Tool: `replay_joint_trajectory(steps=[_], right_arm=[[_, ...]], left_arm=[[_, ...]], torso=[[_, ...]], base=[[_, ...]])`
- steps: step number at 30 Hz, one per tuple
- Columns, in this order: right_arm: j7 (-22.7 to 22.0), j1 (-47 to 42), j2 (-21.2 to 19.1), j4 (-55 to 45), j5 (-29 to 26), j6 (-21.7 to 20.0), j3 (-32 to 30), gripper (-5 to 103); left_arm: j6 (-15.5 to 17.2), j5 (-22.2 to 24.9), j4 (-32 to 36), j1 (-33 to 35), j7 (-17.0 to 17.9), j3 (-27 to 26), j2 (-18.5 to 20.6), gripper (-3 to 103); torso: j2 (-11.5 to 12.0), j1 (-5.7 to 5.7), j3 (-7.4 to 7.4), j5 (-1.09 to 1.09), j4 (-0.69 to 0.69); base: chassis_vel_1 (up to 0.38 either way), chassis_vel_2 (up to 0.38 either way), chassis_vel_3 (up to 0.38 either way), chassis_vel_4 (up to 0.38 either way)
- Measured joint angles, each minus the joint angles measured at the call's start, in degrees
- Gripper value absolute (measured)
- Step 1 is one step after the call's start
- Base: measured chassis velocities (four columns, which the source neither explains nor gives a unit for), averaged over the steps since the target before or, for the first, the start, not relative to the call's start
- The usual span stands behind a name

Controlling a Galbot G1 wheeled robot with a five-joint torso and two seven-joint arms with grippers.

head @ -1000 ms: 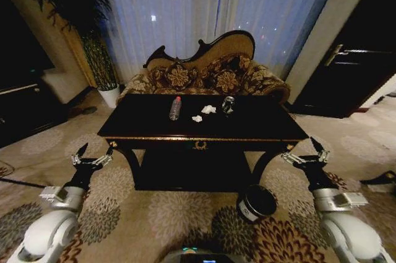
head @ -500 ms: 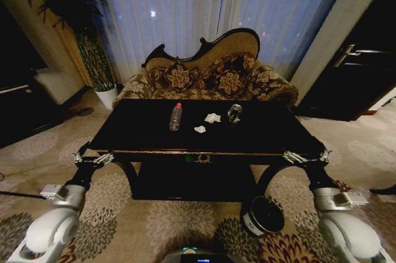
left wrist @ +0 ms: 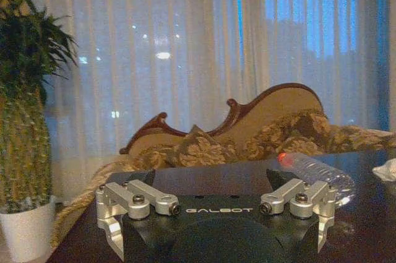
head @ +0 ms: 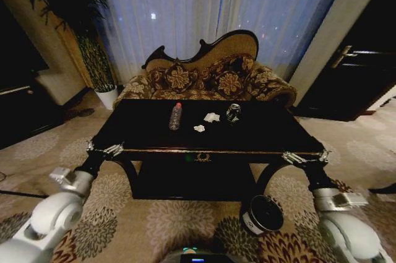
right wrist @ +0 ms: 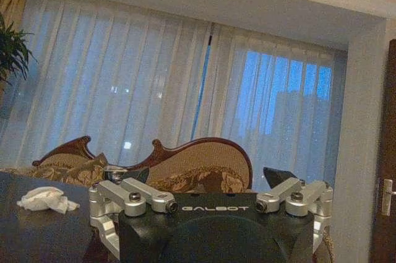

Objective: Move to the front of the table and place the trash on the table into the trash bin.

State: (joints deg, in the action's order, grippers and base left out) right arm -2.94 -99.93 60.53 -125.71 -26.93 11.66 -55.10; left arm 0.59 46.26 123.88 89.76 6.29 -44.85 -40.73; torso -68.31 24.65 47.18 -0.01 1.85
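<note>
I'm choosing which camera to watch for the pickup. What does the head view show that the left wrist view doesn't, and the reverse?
Head view alone: the small round dark trash bin on the carpet beside the table, two white paper lumps, the shiny clear wrapper and the open right claw.

Left wrist view alone: a close side look at the bottle's ribbed wall.

Both: the glossy black table, the clear plastic bottle with red cap, the open left claw, the patterned sofa and the white plant pot.
</note>
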Motion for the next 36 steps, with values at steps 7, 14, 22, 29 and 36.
replay_joint_trajectory(steps=[7, 14, 22, 29, 36], right_arm=[[0.11, -0.44, 0.66, -0.36, 0.11, -0.08, -0.01, 100], [0.14, -1.02, 1.66, -0.52, 0.30, -0.16, -0.56, 100], [0.21, -1.29, 1.96, -0.04, 0.38, -0.16, -1.03, 100], [0.20, -0.78, 2.16, 0.69, 0.85, -0.34, -0.80, 100], [0.60, -0.72, 2.78, 1.25, 1.30, -0.33, -0.08, 100]], left_arm=[[2.14, 5.42, -1.52, -6.06, -0.17, 5.93, 4.21, 102], [4.52, 9.12, -4.56, -20.35, 0.79, 18.58, 6.03, 98], [6.18, 12.61, -6.91, -30.37, 2.11, 27.90, 6.42, 98], [8.17, 15.73, -9.73, -39.52, 5.16, 35.34, 5.73, 98], [9.99, 17.45, -12.93, -49.37, 8.11, 43.52, 4.69, 98]], torso=[[0.00, -0.01, 0.00, 0.01, 0.00], [0.00, 0.00, 0.00, 0.01, 0.01], [0.00, 0.00, 0.00, 0.00, 0.00], [0.00, 0.00, 0.00, 0.01, 0.00], [0.00, 0.00, 0.00, 0.00, 0.00]], base=[[0.000, 0.000, 0.000, 0.000], [0.000, 0.000, 0.000, 0.000], [0.000, 0.000, 0.000, 0.000], [0.000, 0.000, 0.000, 0.000], [0.000, 0.000, 0.000, 0.000]])
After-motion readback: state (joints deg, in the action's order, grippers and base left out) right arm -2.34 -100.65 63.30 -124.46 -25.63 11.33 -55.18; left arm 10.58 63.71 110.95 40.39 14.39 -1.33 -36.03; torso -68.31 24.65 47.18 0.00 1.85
